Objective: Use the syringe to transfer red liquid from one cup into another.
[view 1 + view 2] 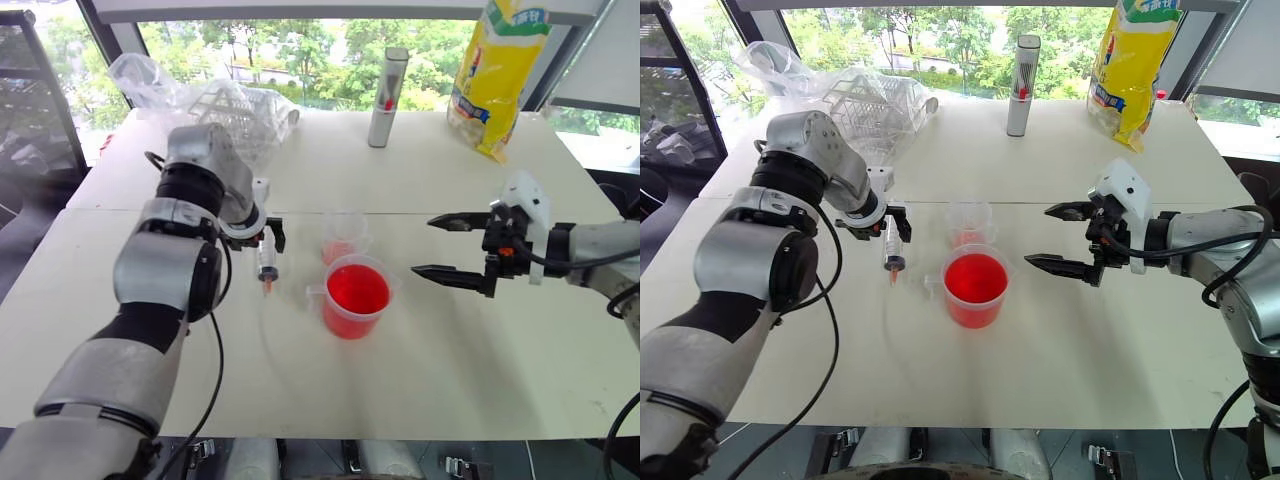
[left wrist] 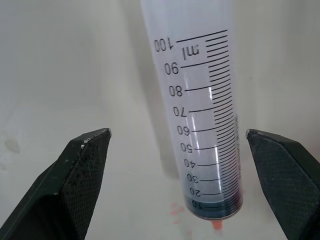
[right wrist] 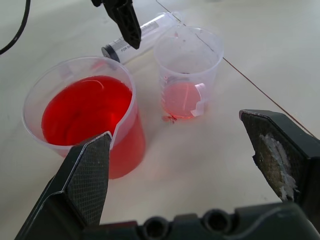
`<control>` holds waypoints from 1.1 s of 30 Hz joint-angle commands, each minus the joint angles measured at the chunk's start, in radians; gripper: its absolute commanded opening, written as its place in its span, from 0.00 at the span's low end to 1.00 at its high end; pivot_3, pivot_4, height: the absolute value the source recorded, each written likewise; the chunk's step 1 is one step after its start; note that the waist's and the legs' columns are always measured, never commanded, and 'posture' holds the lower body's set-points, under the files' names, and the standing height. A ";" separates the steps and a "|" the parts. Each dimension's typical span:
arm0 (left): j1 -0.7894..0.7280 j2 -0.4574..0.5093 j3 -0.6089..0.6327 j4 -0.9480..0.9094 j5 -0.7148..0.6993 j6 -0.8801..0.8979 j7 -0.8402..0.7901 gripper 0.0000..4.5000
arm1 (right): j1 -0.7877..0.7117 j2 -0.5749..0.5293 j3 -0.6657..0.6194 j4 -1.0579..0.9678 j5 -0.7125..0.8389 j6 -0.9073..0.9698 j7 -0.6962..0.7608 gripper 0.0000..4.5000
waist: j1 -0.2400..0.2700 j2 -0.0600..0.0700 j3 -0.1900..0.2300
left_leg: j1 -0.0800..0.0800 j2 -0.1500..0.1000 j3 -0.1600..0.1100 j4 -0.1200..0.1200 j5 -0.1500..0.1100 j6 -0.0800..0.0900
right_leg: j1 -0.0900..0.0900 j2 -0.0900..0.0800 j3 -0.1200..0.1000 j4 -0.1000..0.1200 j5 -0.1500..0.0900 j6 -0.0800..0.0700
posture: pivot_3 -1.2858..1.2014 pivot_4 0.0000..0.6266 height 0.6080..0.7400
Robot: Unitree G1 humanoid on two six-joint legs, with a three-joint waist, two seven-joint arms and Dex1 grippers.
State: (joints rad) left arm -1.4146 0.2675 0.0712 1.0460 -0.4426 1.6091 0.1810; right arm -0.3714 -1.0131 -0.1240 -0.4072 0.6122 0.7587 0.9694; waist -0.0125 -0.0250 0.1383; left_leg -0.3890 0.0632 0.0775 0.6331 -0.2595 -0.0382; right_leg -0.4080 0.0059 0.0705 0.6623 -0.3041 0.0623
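Left hand poised over the syringe; most of the transfer is not yet done.

Head views: the syringe (image 1: 267,262) lies on the white desk (image 1: 450,350), at nine o'clock from the larger beaker (image 1: 355,297), which is nearly full of red liquid (image 1: 357,290); the smaller cup (image 1: 343,238) at its twelve o'clock holds only a shallow red layer. The left hand (image 1: 256,235) hangs open above the syringe; the right hand (image 1: 452,247) waits open at three o'clock. Left wrist view: the clear graduated barrel (image 2: 205,125) lies between spread fingers (image 2: 80,170), black seal pushed to the tip, apparently empty, ungripped. Right wrist view: both cups sit just beside each other, the syringe beyond them.
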 commanded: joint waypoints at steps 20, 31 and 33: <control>0.108 -0.208 0.544 -0.264 0.350 -0.055 0.335 0.99 | 0.003 0.003 -0.032 -0.030 0.004 -0.014 -0.015 1.00 | -0.001 0.000 0.000 | 0.003 0.000 0.000 -0.002 0.006 -0.011 | 0.001 0.000 0.000 0.001 0.000 0.000 | 0.52 0.24 1.00; 0.131 -0.235 0.576 -0.292 0.379 -0.070 0.329 0.30 | -0.004 -0.004 -0.028 -0.026 0.002 -0.013 -0.009 1.00 | -0.002 0.000 0.000 | 0.004 0.000 0.000 -0.003 0.006 -0.012 | 0.002 0.000 0.000 0.002 0.000 0.000 | 0.52 0.24 1.00; 0.135 -0.237 0.578 -0.299 0.383 -0.067 0.326 0.30 | -0.004 -0.004 -0.028 -0.026 0.002 -0.012 -0.009 1.00 | -0.002 0.000 0.000 | 0.006 0.000 0.000 -0.003 0.006 -0.012 | 0.004 0.000 0.000 0.002 0.000 0.000 | 0.52 0.24 1.00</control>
State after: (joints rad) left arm -1.2889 0.0304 0.6433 0.7693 -0.0739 1.5444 0.5051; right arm -0.3622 -1.0090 -0.1249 -0.4091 0.6116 0.7579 0.9589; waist -0.0148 -0.0252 0.1382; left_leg -0.3828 0.0630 0.0776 0.6300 -0.2533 -0.0498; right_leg -0.4038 0.0054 0.0705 0.6638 -0.3039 0.0626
